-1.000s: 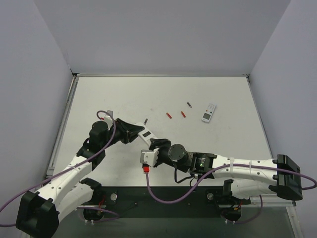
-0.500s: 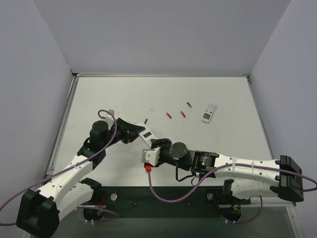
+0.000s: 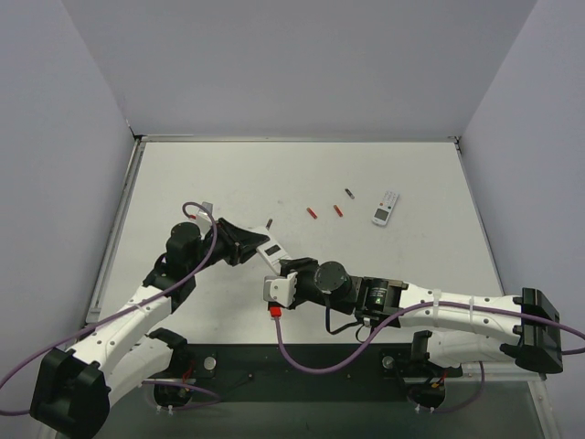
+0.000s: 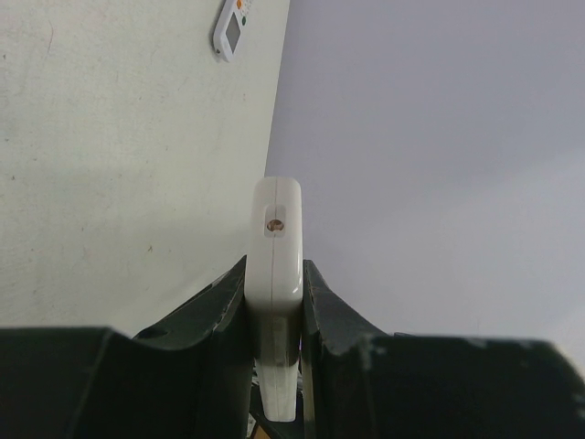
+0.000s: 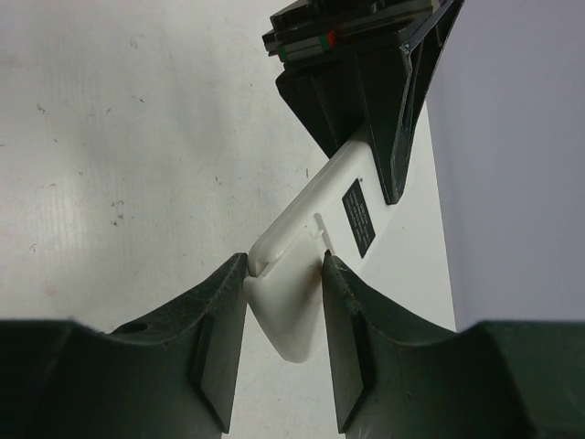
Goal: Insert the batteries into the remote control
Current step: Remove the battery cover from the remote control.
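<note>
My left gripper [image 3: 259,245] is shut on the remote control [image 3: 272,252] and holds it above the table, white back up. In the left wrist view the remote [image 4: 277,219] stands edge-on between the jaws. My right gripper [image 3: 285,267] is shut on the remote's free end. In the right wrist view its fingers [image 5: 219,311] clamp a white back cover piece [image 5: 291,315] that sits slightly offset from the remote's body [image 5: 343,206]. The two red batteries [image 3: 312,212] [image 3: 338,211] lie on the table behind the grippers, apart from them.
A white-faced remote [image 3: 386,208] lies at the back right, also in the left wrist view [image 4: 232,23]. One dark cylinder [image 3: 348,193] lies near it and another [image 3: 270,222] just behind the left gripper. The enclosure walls stand on the left, back and right.
My right arm's wrist and forearm have shifted slightly to the right. Both grippers keep their hold on the remote, which has stayed in place.
</note>
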### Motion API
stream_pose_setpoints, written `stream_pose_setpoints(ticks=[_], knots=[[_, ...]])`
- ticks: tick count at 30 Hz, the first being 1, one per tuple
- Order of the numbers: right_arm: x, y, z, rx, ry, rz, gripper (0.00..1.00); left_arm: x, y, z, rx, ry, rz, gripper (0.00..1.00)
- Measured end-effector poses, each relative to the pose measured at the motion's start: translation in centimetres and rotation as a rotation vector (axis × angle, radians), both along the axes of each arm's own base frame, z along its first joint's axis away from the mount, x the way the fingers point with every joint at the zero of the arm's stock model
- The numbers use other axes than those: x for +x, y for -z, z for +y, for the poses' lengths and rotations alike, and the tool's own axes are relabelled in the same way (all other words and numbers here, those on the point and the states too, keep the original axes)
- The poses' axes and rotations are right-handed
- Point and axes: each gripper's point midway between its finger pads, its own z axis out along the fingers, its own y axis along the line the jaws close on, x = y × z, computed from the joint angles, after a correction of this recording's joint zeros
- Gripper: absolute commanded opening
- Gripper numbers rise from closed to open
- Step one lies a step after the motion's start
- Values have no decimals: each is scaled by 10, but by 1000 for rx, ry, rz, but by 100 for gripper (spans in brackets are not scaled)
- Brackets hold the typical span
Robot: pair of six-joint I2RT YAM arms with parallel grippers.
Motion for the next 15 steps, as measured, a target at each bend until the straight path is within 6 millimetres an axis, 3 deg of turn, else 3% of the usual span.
stream_pose_setpoints(ticks=[15], knots=[[-1, 0, -2, -23, -1, 3, 10, 7, 4, 6, 10, -26, 8, 0]])
